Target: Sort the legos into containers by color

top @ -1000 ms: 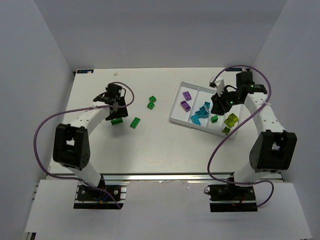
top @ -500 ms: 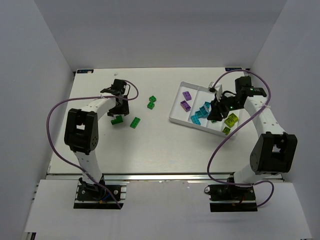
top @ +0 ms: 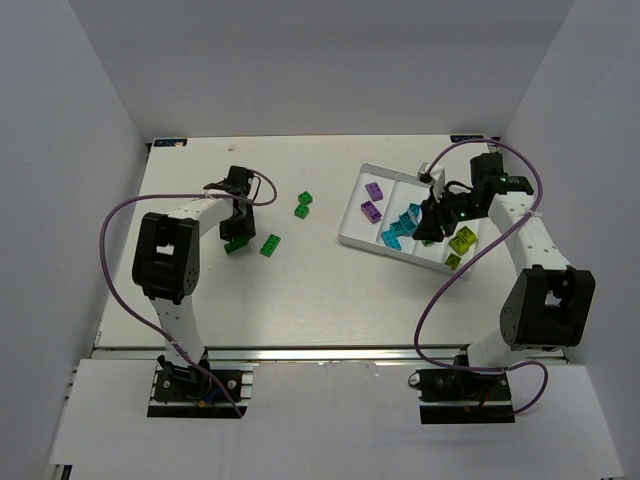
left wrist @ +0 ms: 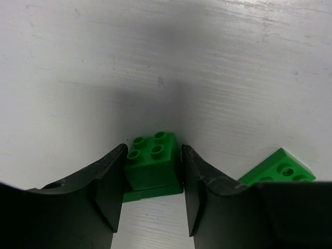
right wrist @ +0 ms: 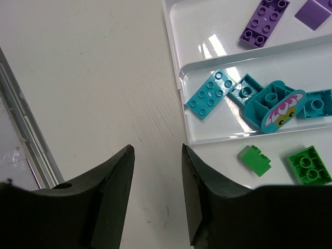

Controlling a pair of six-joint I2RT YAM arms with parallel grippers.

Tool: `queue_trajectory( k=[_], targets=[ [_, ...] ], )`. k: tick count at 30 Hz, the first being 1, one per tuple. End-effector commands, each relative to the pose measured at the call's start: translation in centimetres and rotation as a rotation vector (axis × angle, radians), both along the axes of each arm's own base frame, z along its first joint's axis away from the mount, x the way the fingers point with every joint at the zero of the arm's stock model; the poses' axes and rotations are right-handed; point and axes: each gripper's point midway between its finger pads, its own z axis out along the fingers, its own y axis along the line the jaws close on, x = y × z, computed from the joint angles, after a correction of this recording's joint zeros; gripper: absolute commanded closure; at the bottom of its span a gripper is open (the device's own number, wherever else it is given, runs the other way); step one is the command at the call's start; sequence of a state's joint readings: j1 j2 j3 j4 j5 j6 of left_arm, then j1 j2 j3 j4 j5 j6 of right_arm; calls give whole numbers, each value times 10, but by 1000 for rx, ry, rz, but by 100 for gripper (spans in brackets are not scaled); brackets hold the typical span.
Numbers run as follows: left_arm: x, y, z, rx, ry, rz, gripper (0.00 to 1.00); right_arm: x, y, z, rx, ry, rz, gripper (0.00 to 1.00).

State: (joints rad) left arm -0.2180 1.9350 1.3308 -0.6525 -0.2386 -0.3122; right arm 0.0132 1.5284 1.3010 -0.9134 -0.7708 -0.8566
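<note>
Green brick (left wrist: pixel 153 167) sits on table (left wrist: pixel 233 78), now between closing left gripper (left wrist: pixel 154 150) fingers, which stood wider a second ago. Second green brick (left wrist: pixel 277 168) just beside, unmoved. Right gripper (right wrist: pixel 155 150) spread, empty, narrower than before, by tray (right wrist: pixel 207 26).

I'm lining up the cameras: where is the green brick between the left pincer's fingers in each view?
Top external: green brick left of centre, partly hidden by the left pincer.
Left wrist: lower centre, between the pincer's fingers.
Right wrist: not in it.
Shared landmark: second green brick, to its right in both views.
</note>
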Motion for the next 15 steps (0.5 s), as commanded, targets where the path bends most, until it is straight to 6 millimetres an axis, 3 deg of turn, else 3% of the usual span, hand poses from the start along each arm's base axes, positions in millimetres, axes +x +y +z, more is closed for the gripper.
queue_trajectory(
  k=[1, 6, 11, 13, 15],
  targets=[
    [-1, -2, -4, -30, -4, 4, 46, 1, 5, 18, 37, -42, 9, 52],
    [3, -6, 4, -62, -33, 8, 69, -10, 8, 19, 45, -50, 38, 53],
    [3, -26, 31, -196, -102, 33, 82, -49, 47, 13, 41, -38, 190, 54],
    [4, -45, 56, -317, -169, 29, 85, -70, 70, 9, 49, -10, 244, 55],
    [-2, -72, 81, -508, -228, 36, 86, -73, 87, 13, 79, 11, 224, 54]
  ],
)
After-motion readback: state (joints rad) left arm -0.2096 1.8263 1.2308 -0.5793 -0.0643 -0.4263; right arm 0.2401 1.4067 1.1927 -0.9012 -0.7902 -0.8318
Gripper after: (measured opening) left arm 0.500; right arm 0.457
